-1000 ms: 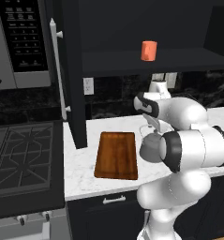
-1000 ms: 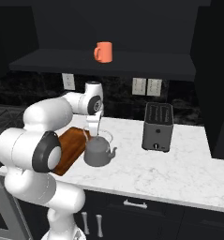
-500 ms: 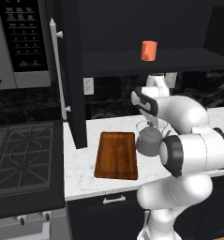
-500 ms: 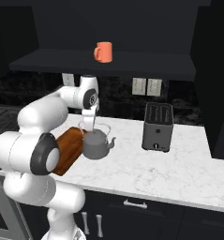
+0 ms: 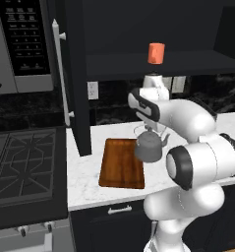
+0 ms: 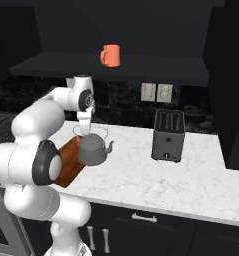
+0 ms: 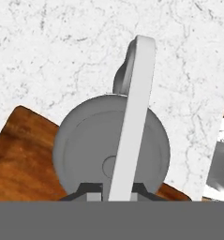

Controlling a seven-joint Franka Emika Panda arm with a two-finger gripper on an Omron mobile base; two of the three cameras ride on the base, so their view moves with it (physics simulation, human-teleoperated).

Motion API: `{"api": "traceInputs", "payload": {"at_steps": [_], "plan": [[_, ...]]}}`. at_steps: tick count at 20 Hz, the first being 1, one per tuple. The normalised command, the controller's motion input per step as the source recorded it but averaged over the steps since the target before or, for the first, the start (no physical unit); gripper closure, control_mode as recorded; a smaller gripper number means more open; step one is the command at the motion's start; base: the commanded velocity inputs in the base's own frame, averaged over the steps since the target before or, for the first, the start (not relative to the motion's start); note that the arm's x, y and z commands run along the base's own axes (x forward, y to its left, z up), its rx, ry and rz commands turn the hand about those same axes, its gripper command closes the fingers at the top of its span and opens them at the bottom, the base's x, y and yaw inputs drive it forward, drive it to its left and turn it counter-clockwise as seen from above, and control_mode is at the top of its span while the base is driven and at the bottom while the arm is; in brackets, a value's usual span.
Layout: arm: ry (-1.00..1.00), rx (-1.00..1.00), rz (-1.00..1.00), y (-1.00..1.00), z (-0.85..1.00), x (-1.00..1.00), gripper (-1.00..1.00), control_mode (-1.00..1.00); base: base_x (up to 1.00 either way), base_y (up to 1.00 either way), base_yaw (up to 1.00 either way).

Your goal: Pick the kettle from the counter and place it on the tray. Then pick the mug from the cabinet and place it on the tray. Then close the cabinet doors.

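Note:
The dark grey kettle (image 5: 148, 146) (image 6: 93, 150) hangs by its arched handle from my gripper (image 5: 149, 129) (image 6: 86, 129), which is shut on that handle. It hovers over the right edge of the reddish-brown tray (image 5: 119, 165) (image 6: 69, 159) on the white counter (image 6: 166, 175). From the hand view the kettle (image 7: 85, 140) lies right under my gripper (image 7: 117, 187), with the tray (image 7: 19, 150) below and to the left. The orange mug (image 5: 156, 53) (image 6: 110, 55) stands on the shelf of the open cabinet (image 5: 188, 64). One cabinet door (image 5: 74, 74) stands open at the left, the other (image 6: 228, 85) at the right.
A boxy grey toaster (image 6: 168, 135) stands on the counter to the right of the kettle. A microwave (image 5: 20, 44) hangs at the upper left above a gas stove (image 5: 20, 162). Wall sockets (image 6: 157, 92) sit on the dark backsplash.
My gripper closed on the kettle's handle, lifted the kettle off the counter and carried it left toward the tray.

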Motion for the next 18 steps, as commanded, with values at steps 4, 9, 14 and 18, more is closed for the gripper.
{"api": "traceInputs", "payload": {"at_steps": [4, 9, 14, 18], "plan": [[-0.02, 0.00, 0.11, 0.53, 0.00, 0.00, 1.00, -1.00, 0.00, 0.00, 0.00], [-0.02, 0.00, 0.06, 0.55, -0.19, 0.00, 1.00, -1.00, 0.00, 0.00, 0.00], [0.00, 0.00, 0.00, 0.52, -0.35, 0.13, 1.00, -1.00, 0.00, 0.00, 0.00], [0.00, 0.00, 0.00, 0.41, -0.25, 0.36, 1.00, -1.00, 0.00, 0.00, 0.00]]}}
